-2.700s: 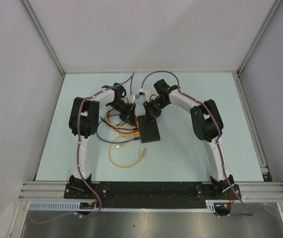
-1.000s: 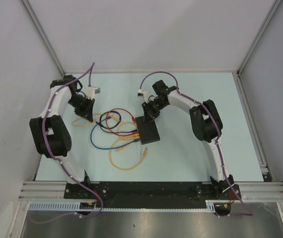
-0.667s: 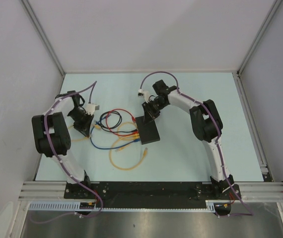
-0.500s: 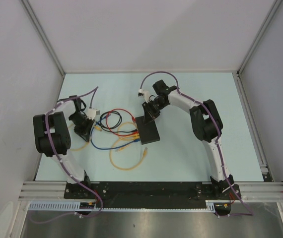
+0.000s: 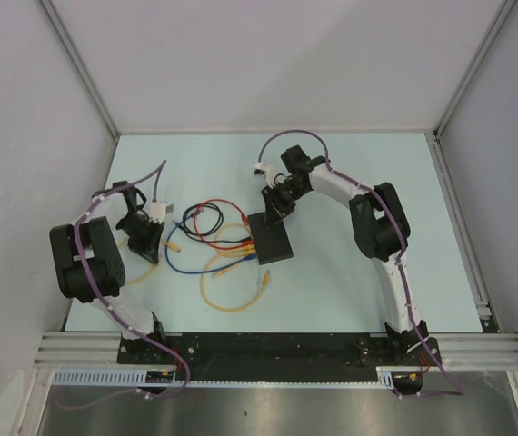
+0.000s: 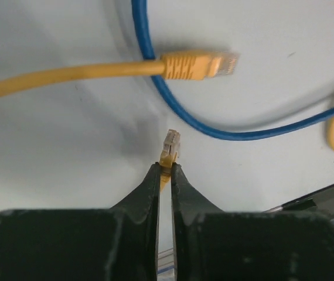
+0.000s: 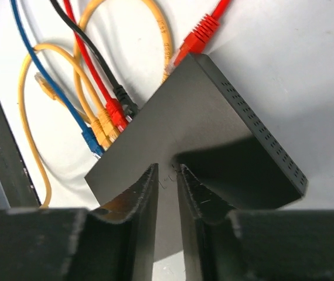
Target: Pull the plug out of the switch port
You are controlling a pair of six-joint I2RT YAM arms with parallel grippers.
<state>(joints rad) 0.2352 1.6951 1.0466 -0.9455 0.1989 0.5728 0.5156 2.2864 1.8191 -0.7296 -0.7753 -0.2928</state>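
Observation:
The black switch lies mid-table, also in the right wrist view. Blue, yellow, red and black plugs sit in its port edge, and a red plug sits at the far end. My right gripper is slightly open, its tips resting on the switch's top. My left gripper is far left of the switch, shut on a yellow plug that is free of any port.
A second loose yellow plug and a blue cable lie on the table just beyond my left fingertips. Yellow cable loops lie near the switch's near-left side. Side walls stand close on both sides.
My left gripper left the switch's port edge and swung far left, then nearer, carrying the yellow plug. The right gripper and the switch stayed put.

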